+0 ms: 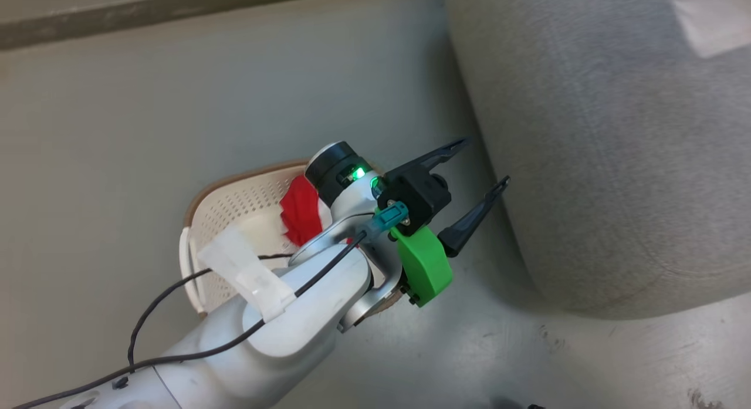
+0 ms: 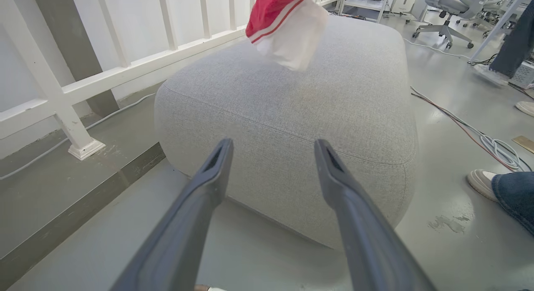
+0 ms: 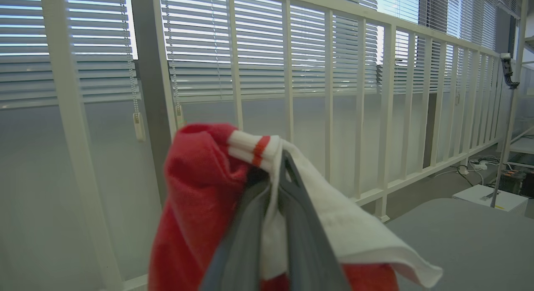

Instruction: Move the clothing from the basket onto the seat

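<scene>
Right hand (image 3: pixel 278 168) clenched on the white-striped red garment (image 3: pixel 196 191): soft, light, limp, hanging over the seat's (image 2: pixel 292 115) far side. Left hand (image 1: pixel 484 161) released, empty, between basket (image 1: pixel 234 203) and seat edge. Second red garment (image 1: pixel 299 212) in basket, probably best pinched at a raised fold. Nearby: white railing (image 2: pixel 125 69), floor cables (image 2: pixel 479 136), a person's shoe (image 2: pixel 479 180); seemingly none obstructing.

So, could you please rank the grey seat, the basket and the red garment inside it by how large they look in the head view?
Largest to smallest:
1. seat, by far, running off the frame
2. basket, though the left arm hides part of it
3. red garment, a small patch, also partly hidden
</scene>
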`<state>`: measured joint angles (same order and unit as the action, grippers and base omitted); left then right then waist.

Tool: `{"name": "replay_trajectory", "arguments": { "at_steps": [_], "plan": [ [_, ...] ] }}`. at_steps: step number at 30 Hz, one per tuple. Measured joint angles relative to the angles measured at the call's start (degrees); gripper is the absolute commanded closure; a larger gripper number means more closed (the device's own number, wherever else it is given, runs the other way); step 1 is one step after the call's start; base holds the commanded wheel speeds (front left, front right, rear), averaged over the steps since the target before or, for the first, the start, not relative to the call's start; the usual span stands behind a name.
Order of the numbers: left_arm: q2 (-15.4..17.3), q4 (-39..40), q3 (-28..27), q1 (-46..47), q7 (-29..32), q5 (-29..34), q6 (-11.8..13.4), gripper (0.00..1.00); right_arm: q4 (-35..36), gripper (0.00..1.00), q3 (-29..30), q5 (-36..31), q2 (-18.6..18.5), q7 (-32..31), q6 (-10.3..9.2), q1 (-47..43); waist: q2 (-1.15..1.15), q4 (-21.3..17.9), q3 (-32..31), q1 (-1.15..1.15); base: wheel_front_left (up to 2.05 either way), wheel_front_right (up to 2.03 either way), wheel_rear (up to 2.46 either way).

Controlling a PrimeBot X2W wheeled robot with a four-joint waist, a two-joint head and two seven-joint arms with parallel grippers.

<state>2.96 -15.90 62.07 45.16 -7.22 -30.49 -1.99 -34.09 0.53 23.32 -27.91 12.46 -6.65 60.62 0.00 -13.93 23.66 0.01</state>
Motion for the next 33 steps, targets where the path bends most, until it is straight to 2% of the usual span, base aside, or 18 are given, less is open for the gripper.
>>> {"name": "replay_trajectory", "arguments": {
  "at_steps": [7, 12, 19, 31, 32, 33],
  "plan": [
    [0.9, 1.8, -0.2, 0.9, 1.2, 0.5, 0.5, 0.00, -3.7, 1.00, 0.2, -1.4, -0.9, 0.1, -0.44, 0.5, 0.00, 2.7, 3.9, 0.00, 0.00, 0.00, 0.00],
    [1.8, 3.0, 0.0, 1.1, 2.3, 0.7, 0.5, 0.00, -7.9, 1.00, 0.2, -1.8, 1.1, 0.2, -0.44, -1.4, 0.00, 3.4, 6.4, 0.00, 0.00, 0.00, 0.00],
    [2.2, 4.3, 1.1, 2.3, 3.5, 1.0, 0.5, 0.00, -13.4, 1.00, 0.1, -2.4, 4.2, 0.9, -0.47, -5.6, 0.00, 3.3, 9.1, 0.00, 0.00, 0.00, 0.00],
    [3.4, 5.6, 1.1, 2.3, 3.8, 1.3, 0.5, 0.00, -20.7, 1.00, 0.5, -3.2, 6.0, 1.4, -0.49, -8.4, 0.00, 2.4, 10.4, -0.01, 0.00, 0.00, 0.00],
    [3.5, 5.6, 1.0, 2.3, 4.1, 1.3, 0.5, 0.00, -21.0, 0.84, 0.5, -3.2, 6.1, 1.4, -0.49, -8.4, 0.00, 2.4, 10.4, -0.01, 0.00, 0.00, 0.00],
    [3.6, 5.7, 1.0, 2.3, 4.1, 1.3, 0.5, 0.00, -21.3, 0.61, 0.5, -3.3, 6.2, 1.4, -0.49, -8.4, 0.00, 2.4, 10.5, -0.01, 0.00, 0.00, 0.00]
  ]
}}
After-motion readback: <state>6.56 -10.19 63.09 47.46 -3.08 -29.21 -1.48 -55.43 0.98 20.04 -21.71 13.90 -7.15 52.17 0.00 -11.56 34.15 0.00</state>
